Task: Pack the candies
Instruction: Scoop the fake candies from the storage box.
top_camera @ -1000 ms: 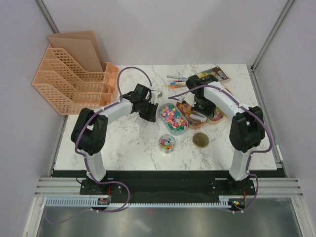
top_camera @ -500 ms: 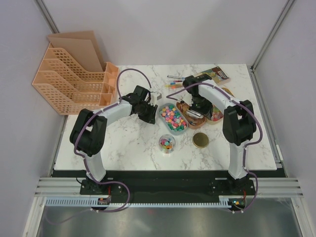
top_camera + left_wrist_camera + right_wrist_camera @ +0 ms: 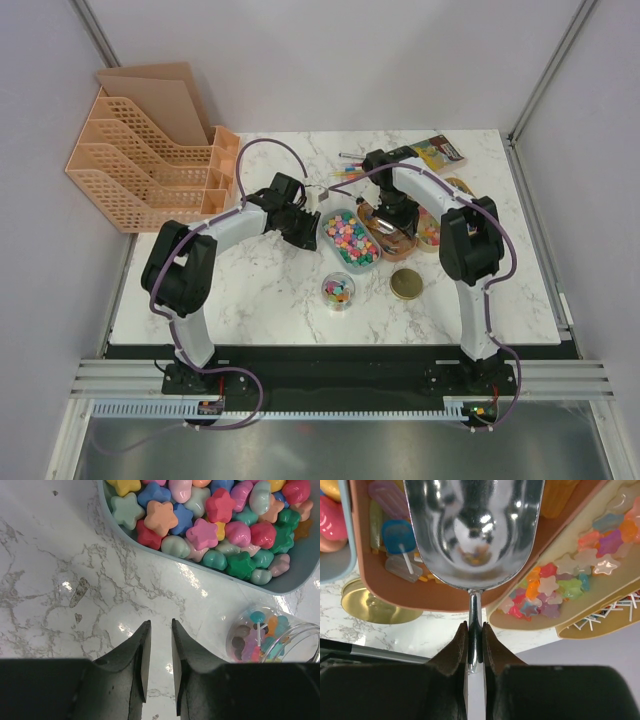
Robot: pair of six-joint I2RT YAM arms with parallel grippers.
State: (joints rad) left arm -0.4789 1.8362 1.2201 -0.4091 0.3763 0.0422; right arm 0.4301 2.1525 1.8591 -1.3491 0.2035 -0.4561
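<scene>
A lab test cell: plain grey partition walls (image 3: 330, 60), aluminium frame posts (image 3: 548, 65) and a metal mounting rail (image 3: 330, 380)

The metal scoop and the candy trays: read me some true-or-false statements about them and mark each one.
1. The right gripper is shut on the handle of the metal scoop. True.
2. The scoop is heaped with candies. False: its bowl looks almost empty.
3. The left gripper holds the small jar. False: it holds nothing, with its jaws a little apart over bare marble and the jar off to one side.
4. The blue tray holds star-shaped candies. True.
5. The gold lid sits on the jar. False: it lies on the table beside the jar.
</scene>
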